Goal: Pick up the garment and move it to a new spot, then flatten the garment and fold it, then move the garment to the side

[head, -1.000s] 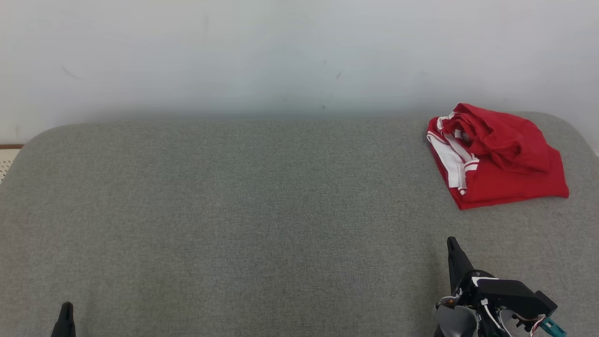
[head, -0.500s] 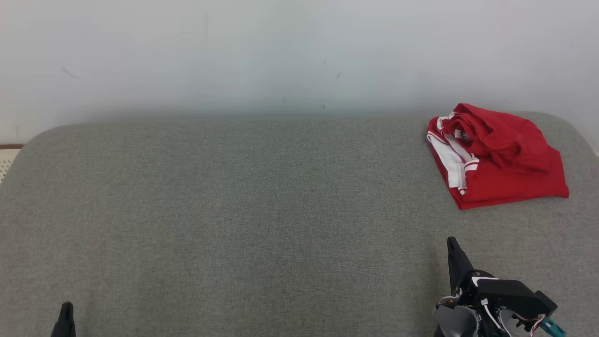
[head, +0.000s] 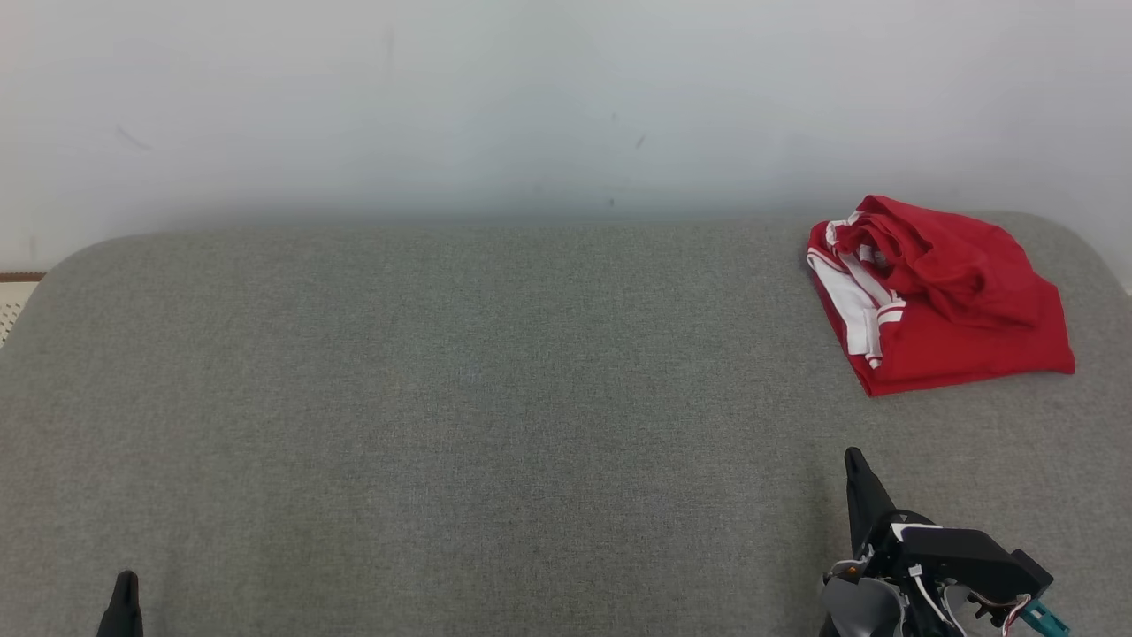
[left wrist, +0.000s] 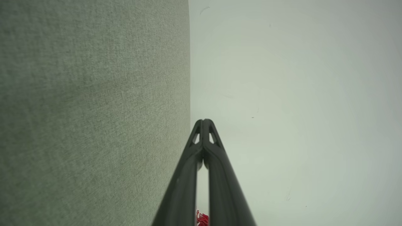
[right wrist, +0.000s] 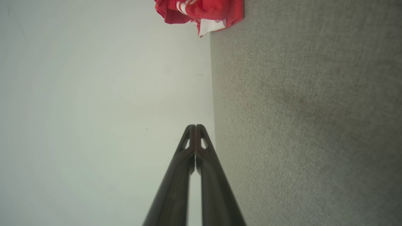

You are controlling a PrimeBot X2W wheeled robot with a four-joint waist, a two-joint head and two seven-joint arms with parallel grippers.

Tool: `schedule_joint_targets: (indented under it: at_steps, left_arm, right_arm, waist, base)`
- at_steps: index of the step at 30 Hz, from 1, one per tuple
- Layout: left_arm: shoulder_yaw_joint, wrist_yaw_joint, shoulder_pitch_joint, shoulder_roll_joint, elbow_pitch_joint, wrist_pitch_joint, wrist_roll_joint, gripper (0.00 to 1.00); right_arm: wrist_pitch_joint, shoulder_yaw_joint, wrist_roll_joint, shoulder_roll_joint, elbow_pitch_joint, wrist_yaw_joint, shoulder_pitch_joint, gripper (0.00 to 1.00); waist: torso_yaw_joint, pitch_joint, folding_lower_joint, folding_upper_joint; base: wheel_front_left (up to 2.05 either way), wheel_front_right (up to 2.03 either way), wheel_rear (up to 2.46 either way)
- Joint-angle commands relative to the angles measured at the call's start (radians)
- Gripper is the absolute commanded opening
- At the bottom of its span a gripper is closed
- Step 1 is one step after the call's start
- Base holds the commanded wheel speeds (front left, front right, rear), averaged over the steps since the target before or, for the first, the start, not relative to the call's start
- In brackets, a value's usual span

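Head view shows one garment (head: pixel 937 296), red with white trim, lying in a loosely folded bundle at the far right corner of the grey upholstered surface (head: pixel 495 398), close to the pale wall (head: pixel 531 106). Two grippers sit at the near edge, both well apart from it: the right gripper (head: pixel 854 462) below the bundle, the left gripper (head: pixel 126 586) at the opposite corner. Each has its two fingers pressed together tip to tip (the wrist views make this plain), pinching nothing.
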Motion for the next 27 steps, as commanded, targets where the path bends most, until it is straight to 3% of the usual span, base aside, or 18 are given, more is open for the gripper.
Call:
schedule_joint_targets:
  at_steps: [1,27]
  left_arm:
    - [0.004,-0.002,-0.005,0.003,0.002,0.003,-0.010,0.00]
    - [0.004,-0.002,-0.005,0.003,0.002,0.003,-0.010,0.00]
  right_arm:
    - [0.003,0.002,0.000,0.002,0.001,-0.001,-0.004,0.00]
    - [0.002,0.003,0.000,0.002,0.001,-0.001,-0.003,0.00]
  waist:
    - [0.000,0.000,0.0000,-0.0001]
    - [0.000,0.000,0.0000,-0.0001]
  base:
    - [0.00,0.00,0.00]
    - [0.00,0.00,0.00]
